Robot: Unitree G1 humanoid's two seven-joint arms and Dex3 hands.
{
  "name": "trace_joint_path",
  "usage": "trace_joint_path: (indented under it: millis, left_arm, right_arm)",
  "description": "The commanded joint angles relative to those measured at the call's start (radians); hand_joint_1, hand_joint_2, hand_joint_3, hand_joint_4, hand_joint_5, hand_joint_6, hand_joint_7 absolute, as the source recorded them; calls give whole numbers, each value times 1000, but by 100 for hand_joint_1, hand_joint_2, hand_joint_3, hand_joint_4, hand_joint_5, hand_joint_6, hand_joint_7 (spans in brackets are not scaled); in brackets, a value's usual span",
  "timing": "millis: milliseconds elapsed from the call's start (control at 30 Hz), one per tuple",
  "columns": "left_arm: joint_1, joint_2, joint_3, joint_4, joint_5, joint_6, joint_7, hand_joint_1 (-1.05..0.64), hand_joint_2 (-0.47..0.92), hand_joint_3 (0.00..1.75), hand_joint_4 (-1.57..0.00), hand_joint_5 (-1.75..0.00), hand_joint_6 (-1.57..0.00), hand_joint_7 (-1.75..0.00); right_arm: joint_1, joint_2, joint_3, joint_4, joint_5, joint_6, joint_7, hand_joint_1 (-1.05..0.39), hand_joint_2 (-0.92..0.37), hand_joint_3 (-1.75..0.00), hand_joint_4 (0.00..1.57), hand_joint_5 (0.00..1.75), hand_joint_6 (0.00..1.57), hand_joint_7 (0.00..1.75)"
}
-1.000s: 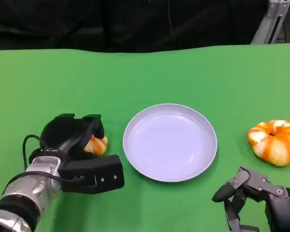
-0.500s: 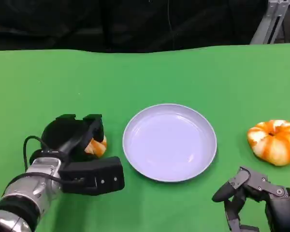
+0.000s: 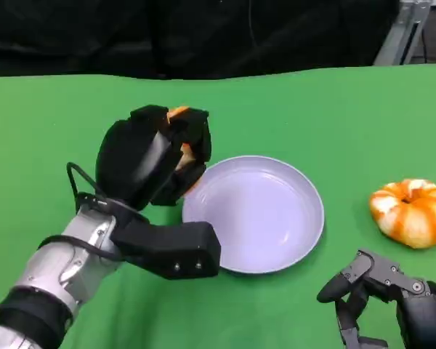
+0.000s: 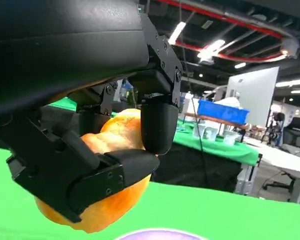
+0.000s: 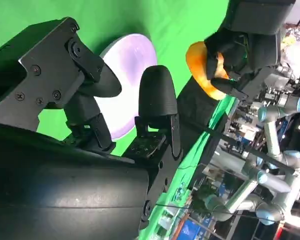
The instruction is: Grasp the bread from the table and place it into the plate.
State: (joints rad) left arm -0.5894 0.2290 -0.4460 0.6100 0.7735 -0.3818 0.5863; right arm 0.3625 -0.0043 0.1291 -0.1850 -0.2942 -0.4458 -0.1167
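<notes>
Head view: the left hand [image 3: 156, 156] grips the bread [image 3: 180, 149], lifted clear of the counter [image 3: 58, 123] at the plate's [image 3: 291, 247] ten o'clock rim. Grasp done; carrying over and releasing remain. The right hand [image 3: 381, 302] rests empty, fingers apart.

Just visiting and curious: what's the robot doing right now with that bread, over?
Left hand holds bread, lifted beside the plate rim. Right hand above the table, holding nothing. Plate bare; second bread sits off to its right. Nothing in the way.
</notes>
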Motion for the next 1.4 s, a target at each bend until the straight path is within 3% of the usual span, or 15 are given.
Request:
trace_joint_path:
  millis: [33, 167, 333, 567, 600, 633, 667, 700, 767, 833, 967, 1267, 1400]
  left_arm:
    - [-4, -14, -14, -17, 4, -19, -17, -13, 21, 150, -94, -175, -73, -168]
    - [-37, -81, -51, 34, -3, -26, -55, -13, 24, 143, -93, -175, -70, -174]
    - [-83, -146, -76, 135, -12, -42, -104, -14, 31, 125, -92, -175, -77, -162]
    - [-135, -214, -98, 258, -12, -21, -163, -15, 37, 114, -90, -175, -76, -162]
    - [-142, -218, -103, 264, -9, 5, -199, -18, 42, 106, -83, -175, -74, -146]
    - [-148, -220, -107, 267, -8, 25, -227, -21, 56, 79, -70, -153, -69, -102]
    - [-152, -218, -115, 262, -1, 47, -258, -22, 65, 62, -66, -144, -72, -79]
    - [-155, -215, -125, 255, 11, 73, -280, -24, 72, 47, -58, -123, -67, -57]
    - [-155, -208, -140, 233, 27, 119, -323, -38, 87, 20, -26, -77, -45, -19]
    - [-155, -200, -155, 207, 42, 167, -366, -61, 91, 29, -5, -46, -24, -5]
    - [-148, -185, -165, 160, 43, 219, -448, -86, 92, 46, 0, -6, -7, -1]
    - [-97, -121, -141, 28, -5, 220, -573, -97, 92, 54, 0, 0, -4, -1]
    - [-15, -64, -92, -90, -57, 150, -540, -71, 92, 37, -19, -13, -17, -7]
  right_arm:
    - [3, -5, -5, 1, 8, -7, -7, 10, -34, -133, 81, 171, 78, 128]
    - [5, -6, -5, -3, 8, -5, -5, 11, -33, -135, 81, 171, 78, 128]
    - [7, -7, -4, -3, 3, -8, -6, 10, -32, -134, 81, 171, 79, 127]
    - [10, -6, -3, -8, -4, -5, -8, 9, -33, -134, 81, 172, 79, 127]
    - [10, -5, -1, -7, -3, -6, -8, 9, -33, -134, 82, 173, 79, 127]
    - [10, -5, -1, -7, -3, -6, -8, 9, -33, -134, 81, 173, 79, 127]
    - [10, -4, 0, -7, -3, -5, -7, 9, -33, -134, 81, 173, 79, 127]
    - [11, -4, 0, -9, -1, -4, -6, 9, -33, -134, 82, 173, 79, 126]
    - [13, -4, 1, -11, 2, 0, -3, 9, -33, -135, 81, 173, 79, 126]
    - [13, -5, 1, -11, 1, -1, -3, 10, -33, -135, 81, 174, 79, 126]
    - [12, -6, -2, -9, -1, 3, -4, 9, -33, -135, 80, 173, 79, 126]
    - [5, -8, -4, 1, 8, -6, -2, 9, -32, -135, 82, 172, 80, 126]
    - [7, -5, -3, -5, -1, -4, -7, 8, -32, -134, 82, 172, 80, 127]
